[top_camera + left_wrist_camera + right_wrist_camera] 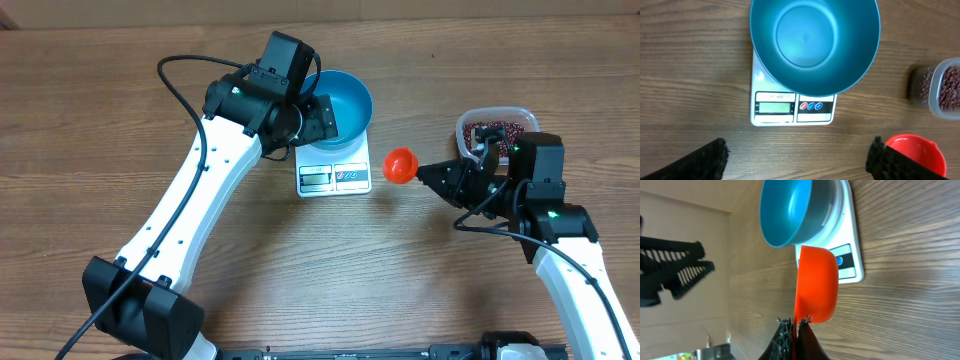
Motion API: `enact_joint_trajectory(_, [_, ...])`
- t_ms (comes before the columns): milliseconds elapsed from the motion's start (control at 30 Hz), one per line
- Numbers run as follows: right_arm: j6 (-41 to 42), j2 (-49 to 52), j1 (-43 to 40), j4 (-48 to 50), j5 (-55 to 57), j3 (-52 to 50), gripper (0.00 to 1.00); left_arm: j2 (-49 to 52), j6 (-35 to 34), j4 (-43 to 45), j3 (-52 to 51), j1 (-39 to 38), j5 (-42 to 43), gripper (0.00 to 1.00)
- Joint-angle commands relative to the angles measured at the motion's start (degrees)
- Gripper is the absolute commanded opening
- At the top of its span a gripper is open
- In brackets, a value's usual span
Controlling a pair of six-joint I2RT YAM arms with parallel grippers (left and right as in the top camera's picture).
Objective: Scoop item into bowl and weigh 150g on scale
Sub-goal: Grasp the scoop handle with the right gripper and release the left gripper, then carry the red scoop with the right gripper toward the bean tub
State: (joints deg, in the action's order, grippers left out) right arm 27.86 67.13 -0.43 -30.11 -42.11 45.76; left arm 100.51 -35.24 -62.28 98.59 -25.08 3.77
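Note:
The blue bowl (345,100) (815,45) (790,210) rests on the white scale (335,178) (792,107) (850,255), and its inside is bare. My left gripper (322,118) (797,162) hovers over the near-left rim of the bowl, open wide, with only table between its fingers (702,160). My right gripper (432,172) (795,322) is shut on the handle of a red scoop (400,164) (914,150) (815,287), held just right of the scale; its cup looks empty. The item, red-brown beans (493,131) (951,95), lies in a clear tub behind the right arm.
The clear tub (468,122) (939,75) stands at the right, partly covered by the right wrist. Bare wooden table (380,270) lies in front of the scale and to the far left. The left arm (200,190) stretches from the front left corner up to the bowl.

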Motion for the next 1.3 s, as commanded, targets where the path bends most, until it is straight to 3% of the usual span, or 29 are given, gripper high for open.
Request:
enact_joint_trajectory(0, [-5.7,0.11,-0.5,-0.81,-1.07,1.25,0.04,0.35,5.9,0.28,-0.24,-0.07,-0.83,0.96])
enact_joint_trajectory(67, [-5.7,0.11,-0.5,-1.64,0.24,1.25,0.04,0.37,6.6,0.85,-0.24,-0.07,-0.85,1.0])
enact_joint_trajectory(500, [-5.7,0.07,-0.5,-7.91,7.56,4.74,0.04,0.44,6.75,3.1,-0.24,-0.09,-0.85,0.99])
enact_joint_trajectory(733, [-8.52,0.07,-0.5,-19.19,18.03,14.97,0.04,0.44,16.33,3.17,-0.24,-0.02,-0.81,0.99])
enact_joint_trajectory(967, [-10.34,0.07,-0.5,-23.98,19.12,20.76,0.04,0.44,26.38,3.04,-0.24,-0.02,-0.74,1.0])
enact_joint_trajectory(1267, [-10.05,0.07,-0.52,-25.53,19.15,21.31,0.04,0.44,27.3,2.95,-0.24,-0.07,2.23,1.0])
